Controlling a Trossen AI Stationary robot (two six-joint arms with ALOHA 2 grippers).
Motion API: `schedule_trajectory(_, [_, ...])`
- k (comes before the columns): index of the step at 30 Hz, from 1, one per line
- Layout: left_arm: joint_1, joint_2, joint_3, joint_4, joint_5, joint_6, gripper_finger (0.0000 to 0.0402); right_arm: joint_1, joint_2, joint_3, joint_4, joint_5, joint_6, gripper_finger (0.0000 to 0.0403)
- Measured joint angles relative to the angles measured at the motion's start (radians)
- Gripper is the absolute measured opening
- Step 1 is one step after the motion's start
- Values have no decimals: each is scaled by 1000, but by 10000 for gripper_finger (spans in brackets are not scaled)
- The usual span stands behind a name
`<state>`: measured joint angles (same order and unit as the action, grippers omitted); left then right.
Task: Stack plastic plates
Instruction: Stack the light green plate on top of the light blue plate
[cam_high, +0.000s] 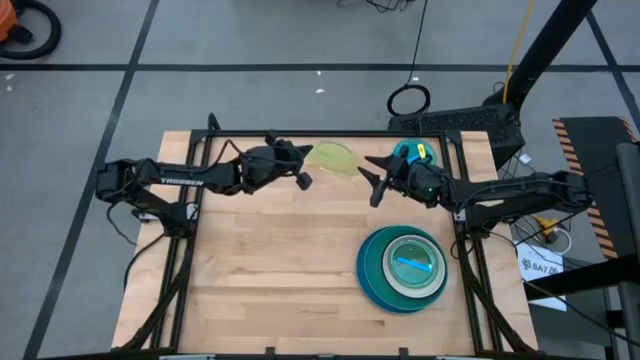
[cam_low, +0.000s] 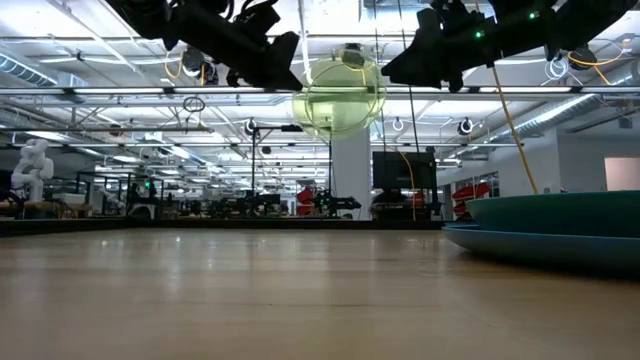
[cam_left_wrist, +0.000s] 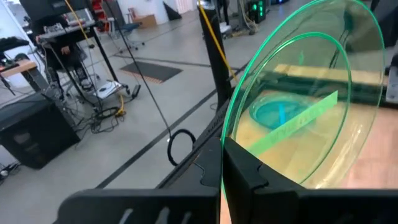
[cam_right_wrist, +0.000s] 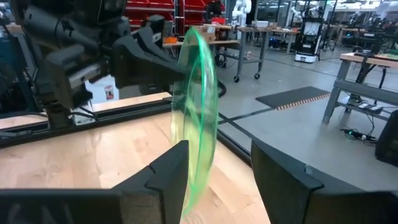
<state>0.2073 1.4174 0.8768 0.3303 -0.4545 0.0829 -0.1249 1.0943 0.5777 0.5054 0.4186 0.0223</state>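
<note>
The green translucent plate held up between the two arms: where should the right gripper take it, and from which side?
The lime green plate stands on edge, clamped at one rim by the left gripper. The open right gripper should probably close on the free rim opposite, coming edge-on with one finger on each face.

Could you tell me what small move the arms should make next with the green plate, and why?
Probably close the right gripper on the lime green plate: its jaws stand open astride the rim, while the left gripper holds the plate upright in the air, off the stack.
</note>
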Motion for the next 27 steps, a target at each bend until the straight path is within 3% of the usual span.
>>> schedule_trajectory(15, [-8,0,0,68,1,11,5,-8,68,0,107,2,-45,167])
schedule_trajectory(27, [2,0,0,72,0,-9,5,-19,99,0,182,82,-8,105])
